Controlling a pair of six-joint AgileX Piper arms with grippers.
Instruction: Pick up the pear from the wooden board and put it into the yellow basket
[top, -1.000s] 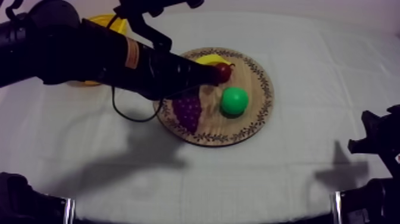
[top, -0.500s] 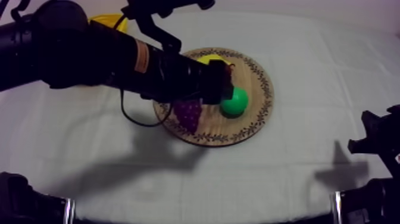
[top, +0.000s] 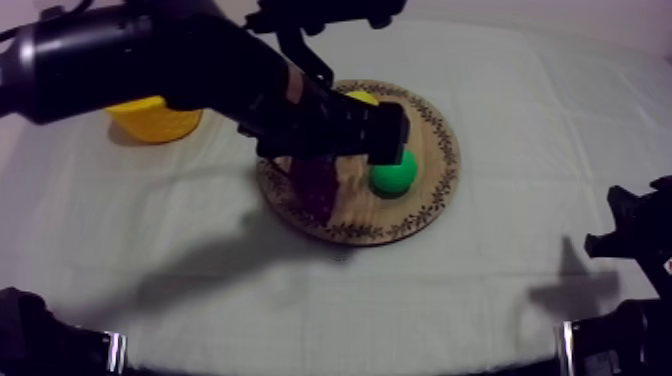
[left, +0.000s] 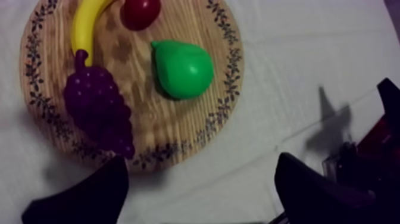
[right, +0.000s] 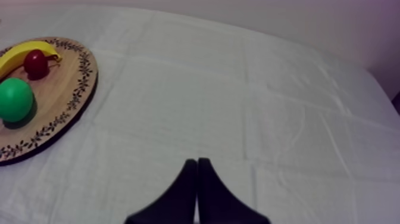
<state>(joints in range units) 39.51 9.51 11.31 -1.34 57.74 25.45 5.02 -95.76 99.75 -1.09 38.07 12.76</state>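
The green pear (left: 181, 68) lies on the round wooden board (left: 229, 89), beside the purple grapes (left: 98, 110), the banana (left: 86, 27) and a small red fruit (left: 140, 12). My left gripper (left: 199, 193) hovers above the middle of the board, open, with nothing between its fingers. From above, my left arm reaches across the board (top: 440, 170), and my left gripper (top: 388, 140) ends just above the pear (top: 393, 172). The yellow basket (top: 155, 118) stands at the far left. My right gripper (right: 197, 161) is shut on nothing, over bare cloth to the right of the board (right: 65, 89).
In the top view my left arm covers much of the board's left half and part of the grapes (top: 315, 185). My right arm (top: 628, 240) rests at the table's right edge. Bare cloth stretches in front of the board and to its right.
My left gripper has gone from shut to open. The left arm has lowered and swung right over the board toward the pear, uncovering the basket. The right arm has not moved.
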